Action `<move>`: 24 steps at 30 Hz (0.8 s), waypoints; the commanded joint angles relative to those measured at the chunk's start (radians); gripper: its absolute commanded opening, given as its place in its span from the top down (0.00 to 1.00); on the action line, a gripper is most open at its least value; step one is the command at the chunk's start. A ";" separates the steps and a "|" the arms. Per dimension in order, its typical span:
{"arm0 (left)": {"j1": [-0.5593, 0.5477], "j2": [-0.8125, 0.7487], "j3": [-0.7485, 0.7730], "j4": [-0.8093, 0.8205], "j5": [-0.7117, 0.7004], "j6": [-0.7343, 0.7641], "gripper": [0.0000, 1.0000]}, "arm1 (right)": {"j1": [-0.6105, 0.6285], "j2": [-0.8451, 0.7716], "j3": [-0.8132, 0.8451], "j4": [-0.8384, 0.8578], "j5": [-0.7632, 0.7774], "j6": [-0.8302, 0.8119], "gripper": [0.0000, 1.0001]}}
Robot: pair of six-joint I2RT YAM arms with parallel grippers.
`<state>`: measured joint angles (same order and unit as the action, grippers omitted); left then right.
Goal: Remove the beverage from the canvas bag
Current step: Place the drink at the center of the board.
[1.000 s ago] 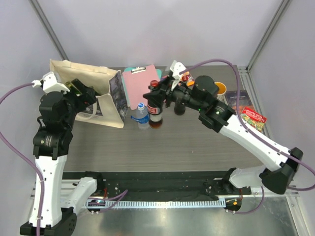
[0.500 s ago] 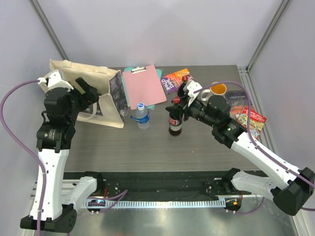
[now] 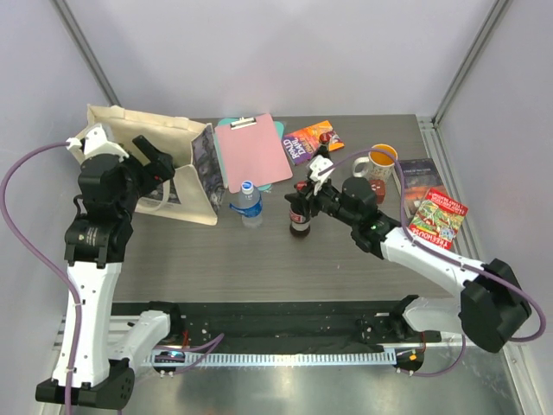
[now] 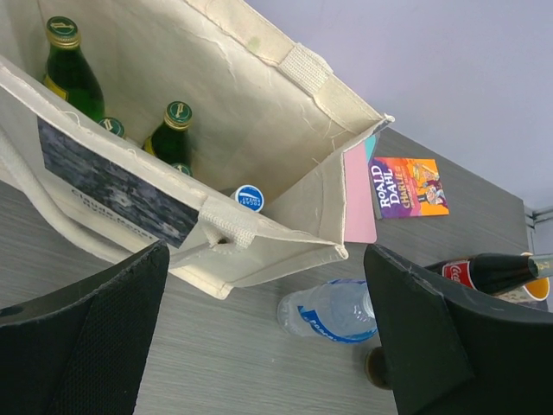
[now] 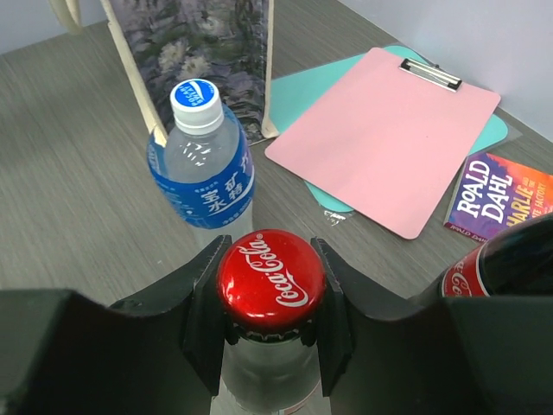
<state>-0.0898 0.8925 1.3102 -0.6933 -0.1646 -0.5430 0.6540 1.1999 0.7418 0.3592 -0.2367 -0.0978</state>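
The cream canvas bag (image 3: 177, 173) stands open at the back left, its printed side facing the table's middle. In the left wrist view the bag (image 4: 259, 112) holds green glass bottles (image 4: 67, 69) and a blue-capped bottle (image 4: 250, 198). My right gripper (image 3: 305, 192) is shut on the neck of a cola bottle (image 3: 300, 220), which stands upright in the middle of the table. Its red cap (image 5: 270, 275) sits between my fingers. My left gripper (image 4: 268, 346) is open and empty, hovering by the bag's near side. A water bottle (image 3: 248, 203) stands beside the bag.
A pink clipboard (image 3: 253, 151) lies on a teal folder behind the bottles. A Roald Dahl book (image 3: 313, 140), an orange mug (image 3: 383, 160) and more books (image 3: 436, 216) sit at the back right.
My right gripper has carried the cola bottle from beside the water bottle to the right and lowered it toward the table. The left arm shifted slightly by the bag.
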 commanded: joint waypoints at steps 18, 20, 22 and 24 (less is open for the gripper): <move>-0.002 0.060 0.081 0.035 0.007 -0.040 0.00 | -0.020 0.139 0.037 0.422 -0.026 -0.048 0.70; -0.002 0.077 0.090 0.037 0.010 -0.040 0.00 | -0.019 0.138 0.034 0.416 -0.020 -0.046 0.57; -0.002 0.091 0.106 0.037 0.016 -0.034 0.00 | -0.019 0.136 0.031 0.408 -0.016 -0.042 0.47; -0.002 0.117 0.119 0.032 0.025 -0.028 0.00 | -0.021 0.133 0.030 0.402 -0.012 -0.040 0.39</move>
<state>-0.0898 0.9802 1.3750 -0.6926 -0.1619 -0.5728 0.6373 1.3693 0.7418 0.5751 -0.2489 -0.1295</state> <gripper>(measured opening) 0.996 0.542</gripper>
